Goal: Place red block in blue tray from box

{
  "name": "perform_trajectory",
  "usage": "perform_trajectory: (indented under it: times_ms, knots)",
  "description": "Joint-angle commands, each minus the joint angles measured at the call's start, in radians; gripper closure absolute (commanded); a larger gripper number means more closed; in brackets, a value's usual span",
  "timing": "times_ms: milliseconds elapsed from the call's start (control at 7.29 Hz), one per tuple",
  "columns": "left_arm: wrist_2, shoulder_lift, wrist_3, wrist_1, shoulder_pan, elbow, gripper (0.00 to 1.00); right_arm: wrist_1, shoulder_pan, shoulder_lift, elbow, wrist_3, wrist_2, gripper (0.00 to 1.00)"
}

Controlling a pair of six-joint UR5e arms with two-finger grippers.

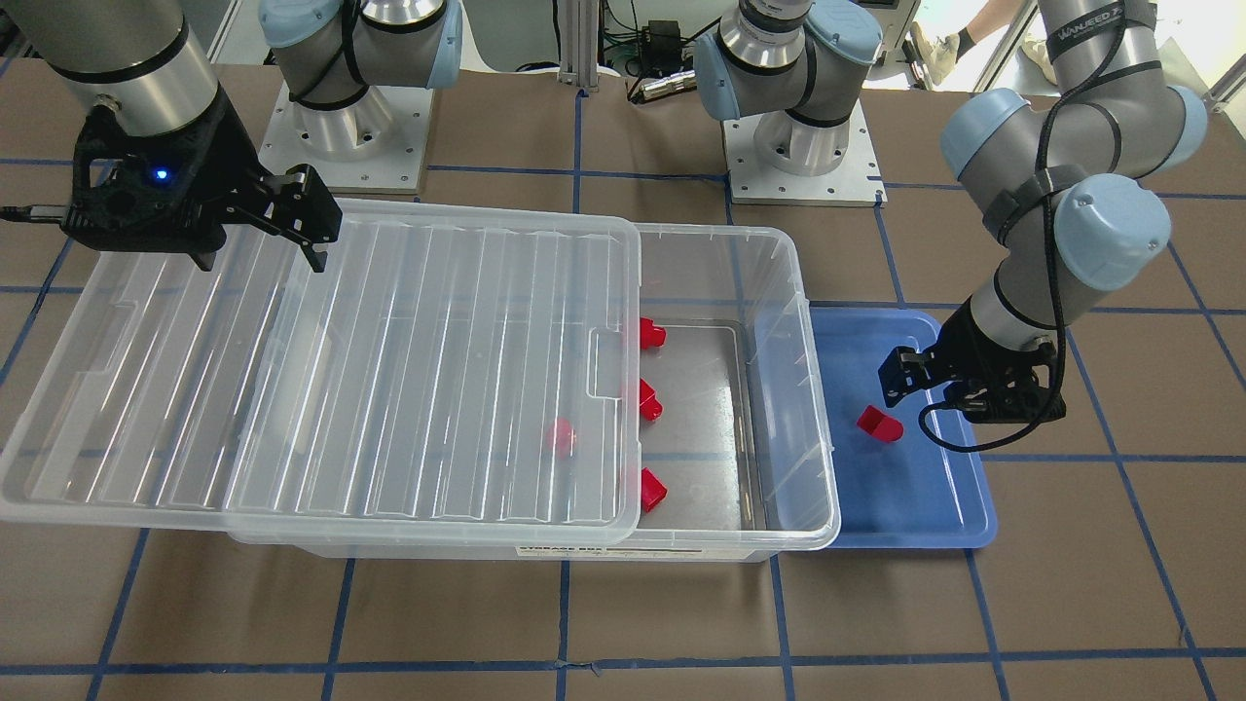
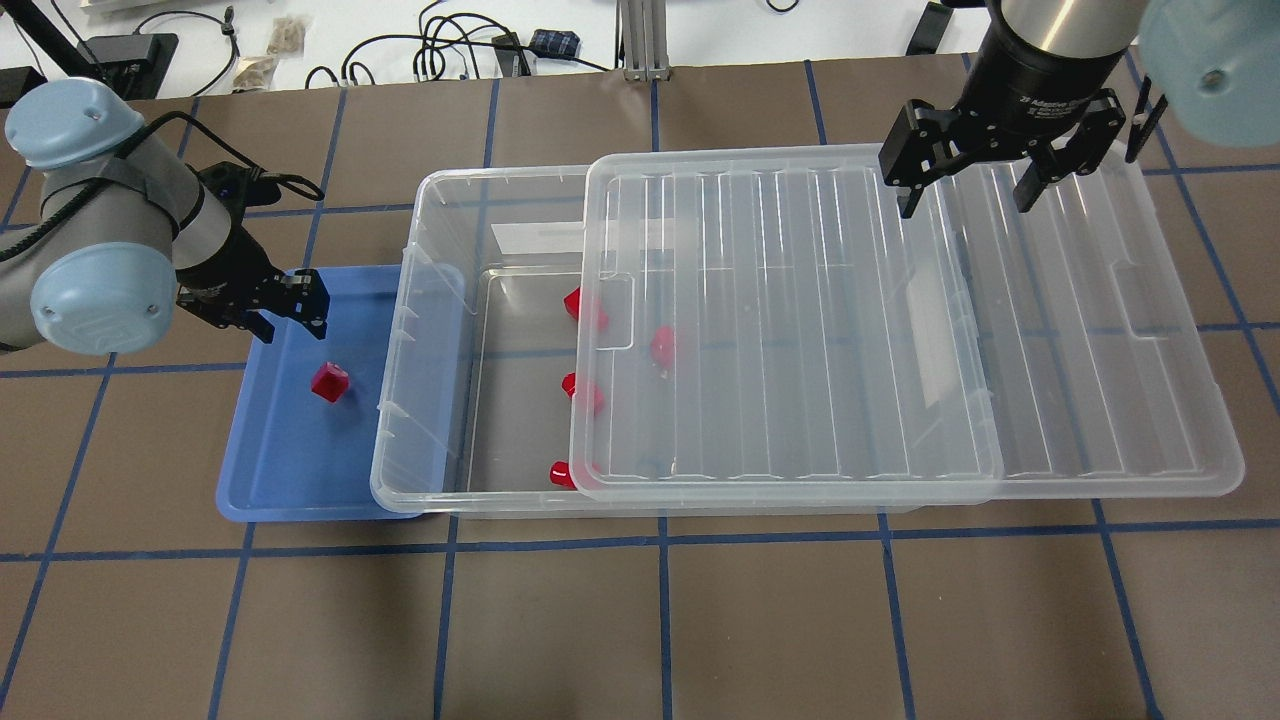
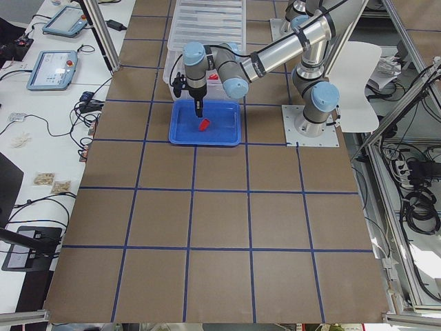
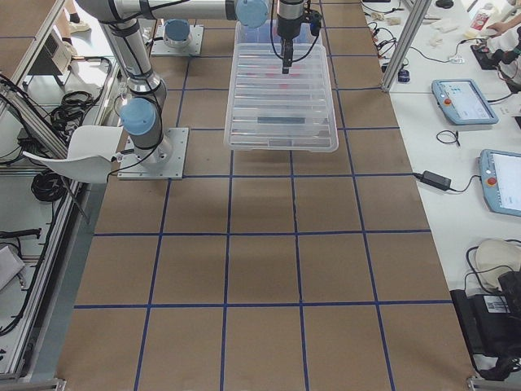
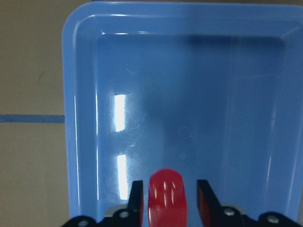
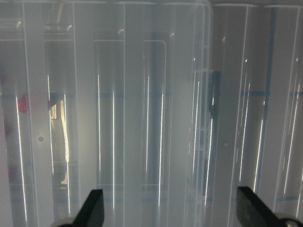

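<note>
Red block (image 2: 330, 381) dropping towards blue tray (image 2: 280, 480), left of overhead view.
Left gripper (image 2: 290, 328) fingers parted, touching nothing; right gripper (image 2: 965, 205) spread wide above lid (image 2: 800, 320).

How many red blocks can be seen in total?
5 red blocks. One is dropping towards the blue tray; three sit in the box along the lid's edge; one shows through the lid. More may be hidden under it.

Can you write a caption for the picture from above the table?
A red block drops towards the blue tray from the open left gripper; four more sit in the clear box.
</note>
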Motion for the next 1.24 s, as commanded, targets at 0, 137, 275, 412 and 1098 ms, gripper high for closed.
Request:
perform_trajectory:
  times_ms: [0,137,275,412,1098]
  knots:
    - [-0.002,0.004,-0.001,0.000,-0.002,0.005,0.00,-0.001,-0.002,0.000,-0.001,0.002,0.000,0.00]
    - [0.002,0.016,0.001,0.000,-0.002,0.008,0.00,-0.001,-0.002,0.000,-0.001,0.002,0.000,0.00]
    - [0.002,0.035,0.001,-0.014,-0.012,0.034,0.00,-0.003,-0.003,0.000,-0.005,-0.002,0.000,0.00]
    - [-0.002,0.061,-0.001,-0.151,-0.026,0.126,0.00,-0.003,-0.006,0.000,-0.006,-0.009,-0.003,0.00]
    - [0.013,0.119,-0.192,-0.347,-0.274,0.329,0.00,-0.003,-0.009,0.000,-0.008,-0.012,-0.003,0.00]
